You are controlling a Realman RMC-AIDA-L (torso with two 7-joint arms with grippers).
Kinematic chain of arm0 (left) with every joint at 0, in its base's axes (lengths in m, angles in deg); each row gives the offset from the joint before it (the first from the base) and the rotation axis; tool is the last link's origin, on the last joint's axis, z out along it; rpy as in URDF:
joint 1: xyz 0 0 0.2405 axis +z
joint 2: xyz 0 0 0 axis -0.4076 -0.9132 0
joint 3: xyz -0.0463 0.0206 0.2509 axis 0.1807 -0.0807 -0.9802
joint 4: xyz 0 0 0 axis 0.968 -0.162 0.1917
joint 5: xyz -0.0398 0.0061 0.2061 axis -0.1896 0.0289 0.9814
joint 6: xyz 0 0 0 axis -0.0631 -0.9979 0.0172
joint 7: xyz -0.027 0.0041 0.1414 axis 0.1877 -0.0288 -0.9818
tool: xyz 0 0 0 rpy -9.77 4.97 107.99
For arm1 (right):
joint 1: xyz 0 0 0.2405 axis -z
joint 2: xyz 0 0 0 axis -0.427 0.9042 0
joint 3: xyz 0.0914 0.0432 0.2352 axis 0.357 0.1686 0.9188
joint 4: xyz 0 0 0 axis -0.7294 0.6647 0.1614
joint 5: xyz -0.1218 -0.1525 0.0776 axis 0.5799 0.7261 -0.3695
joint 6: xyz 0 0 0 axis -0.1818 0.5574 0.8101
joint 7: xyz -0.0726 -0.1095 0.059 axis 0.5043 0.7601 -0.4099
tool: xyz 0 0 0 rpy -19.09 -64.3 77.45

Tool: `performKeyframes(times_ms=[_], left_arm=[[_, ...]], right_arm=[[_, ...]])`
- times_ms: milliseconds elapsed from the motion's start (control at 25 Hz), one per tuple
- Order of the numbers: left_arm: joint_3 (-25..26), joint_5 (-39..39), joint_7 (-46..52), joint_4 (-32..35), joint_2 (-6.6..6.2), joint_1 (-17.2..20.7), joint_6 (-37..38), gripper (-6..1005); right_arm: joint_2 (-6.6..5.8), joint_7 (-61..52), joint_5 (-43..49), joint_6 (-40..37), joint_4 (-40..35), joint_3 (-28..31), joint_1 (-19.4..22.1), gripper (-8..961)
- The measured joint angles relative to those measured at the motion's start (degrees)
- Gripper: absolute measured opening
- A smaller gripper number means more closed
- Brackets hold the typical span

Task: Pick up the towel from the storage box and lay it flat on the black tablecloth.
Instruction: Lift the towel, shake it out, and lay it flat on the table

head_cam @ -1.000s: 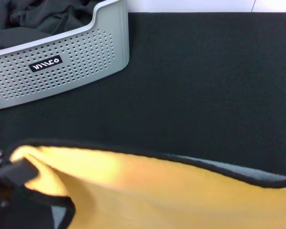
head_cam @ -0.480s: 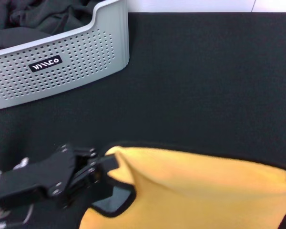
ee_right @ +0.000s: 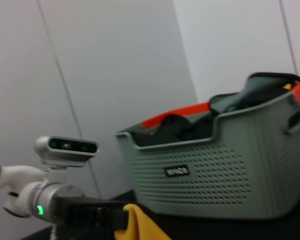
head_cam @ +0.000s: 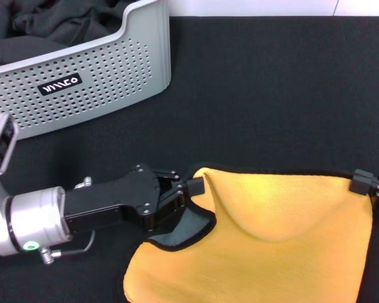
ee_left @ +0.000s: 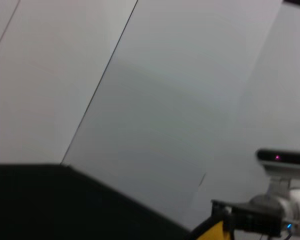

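The left hand (head_cam: 191, 187) is clamped on one corner of the towel (head_cam: 278, 252); the right hand (head_cam: 369, 183) pinches the opposite corner, stretching it for flat laying over the black tablecloth (head_cam: 271, 95), well clear of the storage box (head_cam: 82, 82).

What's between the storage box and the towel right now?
Only bare black tablecloth lies between the storage box and the towel, as the head view shows; both tools hold its corners, left, right.

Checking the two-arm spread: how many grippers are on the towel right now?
2. The left gripper pinches the towel's far left corner; the right gripper pinches the far right corner at the head view's right edge, partly cut off.
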Motion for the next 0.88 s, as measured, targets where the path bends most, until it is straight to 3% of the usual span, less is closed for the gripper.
performKeyframes(times_ms=[360, 720, 880], left_arm=[[-1.09, 7.64, 3.97, 2.77, -0.59, -5.21, -11.62, 10], [-0.62, 17.67, 14.54, 16.41, -1.00, -7.18, -20.13, 17], [-0.59, 19.78, 15.49, 19.15, -0.96, -8.30, -21.99, 19]], right_arm=[[-0.45, 2.56, 1.86, -8.10, 5.59, -0.03, -3.86, 55], [-0.75, 1.27, 2.80, -14.59, 6.19, 0.09, -6.42, 58], [-0.99, 0.61, 3.16, -17.13, 8.27, 0.04, -8.95, 59]])
